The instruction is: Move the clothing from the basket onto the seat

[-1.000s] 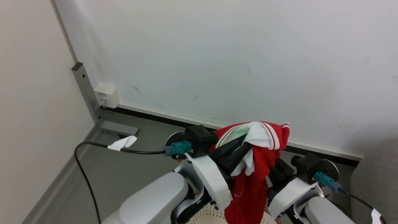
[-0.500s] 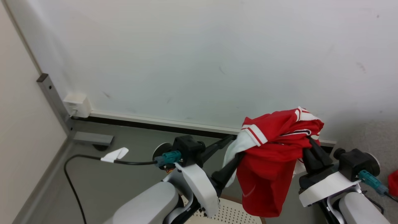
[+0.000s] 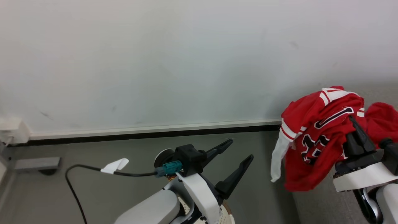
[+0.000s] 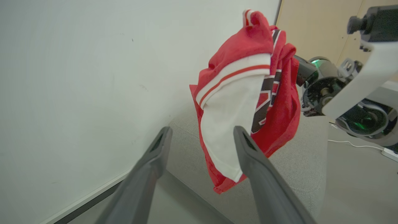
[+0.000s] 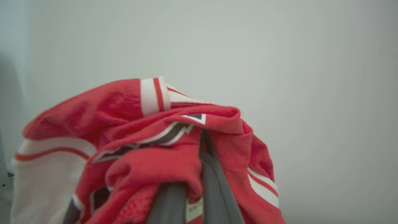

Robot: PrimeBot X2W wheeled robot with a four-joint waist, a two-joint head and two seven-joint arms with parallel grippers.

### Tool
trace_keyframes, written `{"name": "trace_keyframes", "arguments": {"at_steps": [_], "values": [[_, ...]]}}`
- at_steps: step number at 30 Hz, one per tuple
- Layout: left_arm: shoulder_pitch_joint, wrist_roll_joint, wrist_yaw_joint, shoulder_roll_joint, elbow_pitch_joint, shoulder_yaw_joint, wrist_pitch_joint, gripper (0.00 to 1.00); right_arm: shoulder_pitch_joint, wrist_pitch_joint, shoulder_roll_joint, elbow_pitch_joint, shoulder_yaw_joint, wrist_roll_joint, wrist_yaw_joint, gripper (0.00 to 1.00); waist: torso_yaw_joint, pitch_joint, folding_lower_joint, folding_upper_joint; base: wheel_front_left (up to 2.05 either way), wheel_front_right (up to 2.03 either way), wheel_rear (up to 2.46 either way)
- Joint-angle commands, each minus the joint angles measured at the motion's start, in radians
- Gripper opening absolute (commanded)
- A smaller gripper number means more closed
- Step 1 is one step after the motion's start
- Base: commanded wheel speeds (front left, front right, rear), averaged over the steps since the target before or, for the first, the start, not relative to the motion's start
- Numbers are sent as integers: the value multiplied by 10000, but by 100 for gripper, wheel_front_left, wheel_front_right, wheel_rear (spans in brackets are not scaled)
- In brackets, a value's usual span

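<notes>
The carrying step was judged to be in hand: the red jersey was held aloft at the right, above the edge of the grey seat and well apart from the basket. The right claw was clamped on a bunched fold of it, while the left claw was spread wide, its 2 fingers empty and touching nothing. The next move was judged to call for the jersey to be carried further over the seat, near a 2nd red garment, and let go.
</notes>
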Motion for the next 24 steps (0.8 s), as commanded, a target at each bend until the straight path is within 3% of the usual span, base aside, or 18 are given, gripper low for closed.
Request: {"name": "trace_keyframes", "arguments": {"at_steps": [1, 14, 24], "values": [[134, 74, -3, 41, -11, -3, -66, 100, 116, 1, -85, -146, -180, -135, -22, 0, -796, 183, -1, -1, 0, 0, 0], [-18, 453, 94, 319, 146, 44, -353, 100, 785, 1, -58, -1344, -1320, -542, -23, 0, -3425, 658, -1, -1, 0, 0, 0], [-146, 608, 121, 424, 236, 67, -418, 100, 1114, 1, 106, -1870, -1782, -584, -23, 0, -4278, 1005, -1, -1, 0, 0, 0]]}}
